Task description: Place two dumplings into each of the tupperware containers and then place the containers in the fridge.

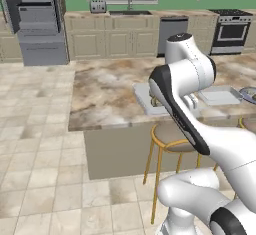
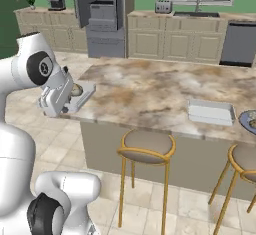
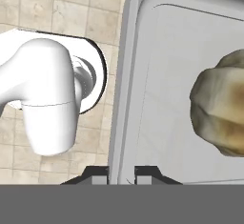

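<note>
A: Where's the tool [image 3: 121,171]?
B: Up in the air, on the rim of a container [image 3: 190,42]. In the hand view its two tips sit either side of that rim, nearly together, so it's clamped on the container's edge.
A: Anything inside?
B: One dumpling [image 3: 221,108] shows in the hand view, lying on the tray floor well in from the gripped rim. The right base view shows a tan lump in it too, half hidden by the hand.
A: Is the tray flat on the worktop?
B: No, it's held up in the air by the gripper; floor tiles show past the rim in the hand view.
A: The second container [image 2: 211,112]?
B: On the worktop, near the front edge, well apart from the first. Just right of it sits a plate [image 2: 248,120], cut by the frame.
A: The fridge [image 2: 102,16]?
B: Against the far wall, door open, shelves and drawers showing.
</note>
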